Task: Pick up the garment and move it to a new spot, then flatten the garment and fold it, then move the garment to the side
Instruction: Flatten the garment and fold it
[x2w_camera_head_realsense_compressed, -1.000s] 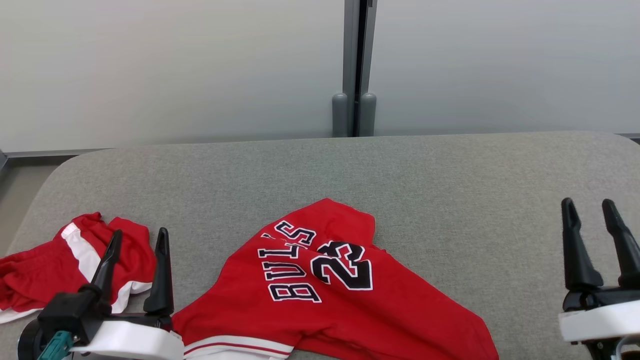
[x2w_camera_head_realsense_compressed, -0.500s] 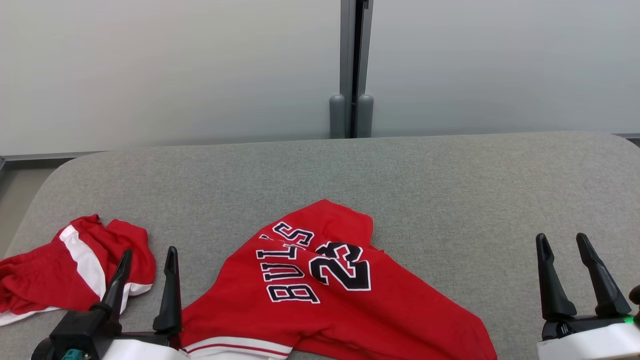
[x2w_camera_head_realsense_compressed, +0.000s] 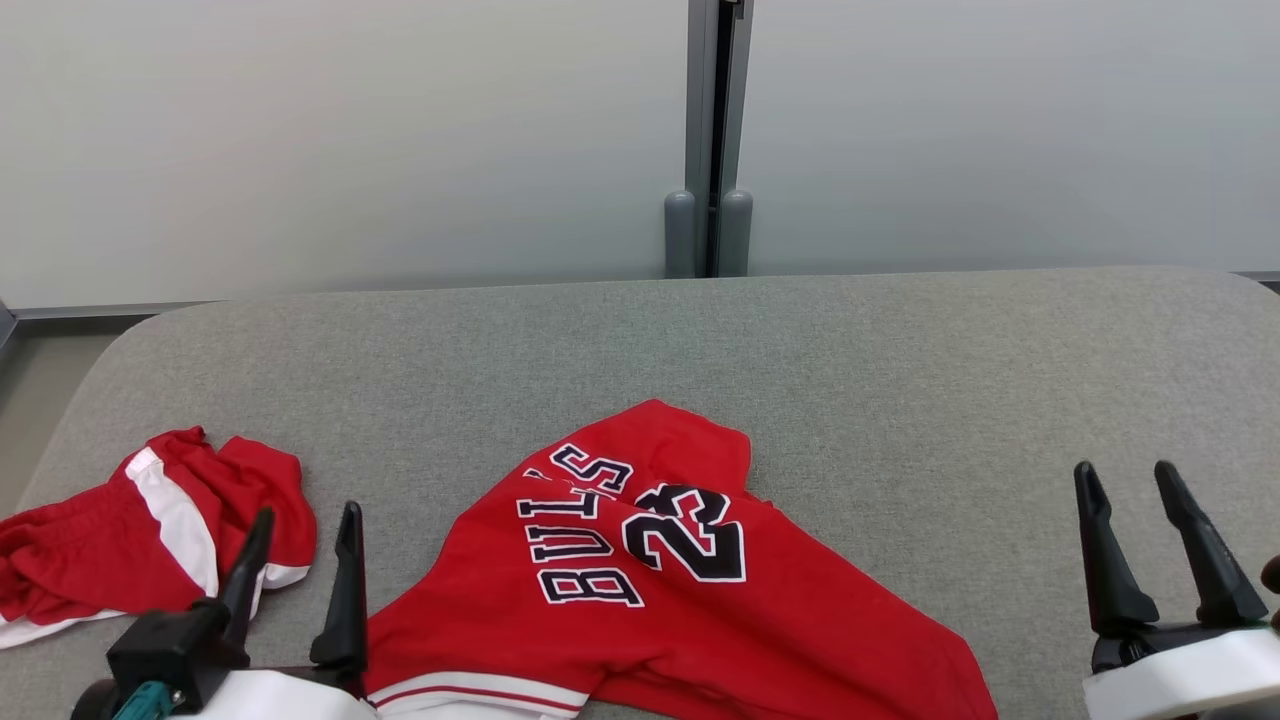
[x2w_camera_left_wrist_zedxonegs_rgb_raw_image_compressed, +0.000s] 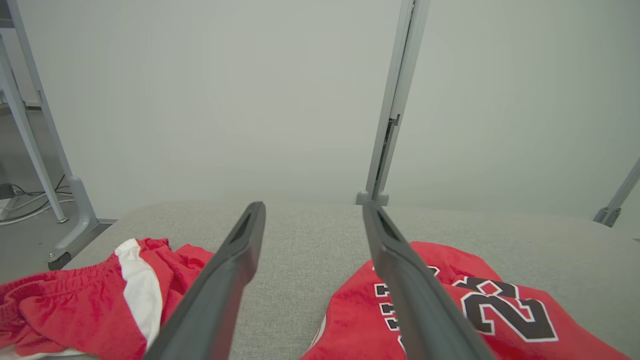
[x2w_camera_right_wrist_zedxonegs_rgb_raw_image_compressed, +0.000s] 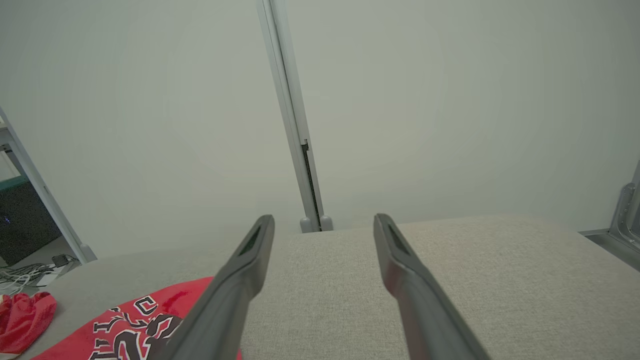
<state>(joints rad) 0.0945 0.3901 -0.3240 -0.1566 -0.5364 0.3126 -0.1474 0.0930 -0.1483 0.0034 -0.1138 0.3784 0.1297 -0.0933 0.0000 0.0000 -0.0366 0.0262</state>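
Between left end effector (x2w_camera_head_realsense_compressed: 307, 510) and right end effector (x2w_camera_head_realsense_compressed: 1122, 467), both spread apart, lies jersey (x2w_camera_head_realsense_compressed: 700, 620).

The left tool (x2w_camera_head_realsense_compressed: 306, 518) sits at the near left. Its two dark fingers (x2w_camera_head_realsense_compressed: 345, 590) point toward the far side, spread wide with nothing between them. The right tool (x2w_camera_head_realsense_compressed: 1124, 472) sits at the near right, its fingers (x2w_camera_head_realsense_compressed: 1102, 560) likewise spread and empty. A white wrist casing (x2w_camera_head_realsense_compressed: 1180, 672) shows under each.
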